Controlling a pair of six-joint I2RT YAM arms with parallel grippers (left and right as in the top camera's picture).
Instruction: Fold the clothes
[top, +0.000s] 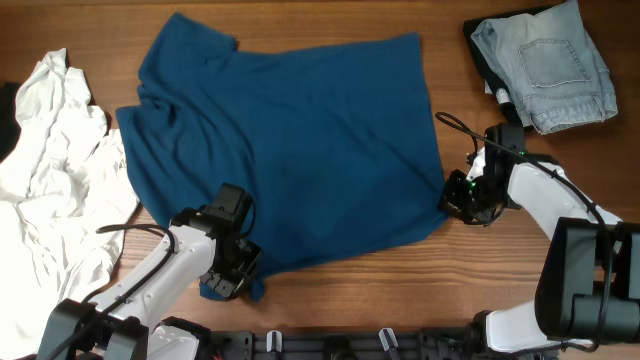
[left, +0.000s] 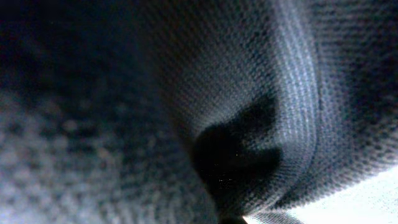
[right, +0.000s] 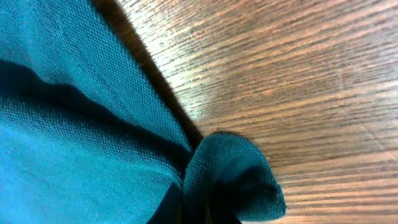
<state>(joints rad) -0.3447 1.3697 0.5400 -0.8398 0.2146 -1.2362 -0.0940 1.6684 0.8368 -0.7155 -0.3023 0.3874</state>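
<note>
The blue T-shirt (top: 290, 150) lies spread flat across the middle of the wooden counter (top: 400, 300). Its collar and sleeves point toward 10 o'clock and its hem runs along the right side.

The left claw (top: 228, 280) sits at the shirt's 7 o'clock corner, pressed down by the near sleeve, with a small tuck of blue cloth showing just below it. It is closed tight on that corner. In the left wrist view, dark ribbed fabric (left: 292, 99) fills nearly the whole frame, too close to make out the fingers.

The right claw (top: 458, 200) is at the shirt's 4 o'clock corner, right on the side edge. It is also clamped fully together. The right wrist view shows a bunched nub of the blue cloth (right: 230, 180) gathered at 6 o'clock in the frame, where the claw pinches it, with bare wood grain (right: 280, 74) beyond.

A white shirt (top: 55, 190) lies crumpled at 9 o'clock, its edge just beside the blue sleeve. Pale denim jeans (top: 545, 65) lie folded at 2 o'clock on something dark, well apart from the T-shirt.
</note>
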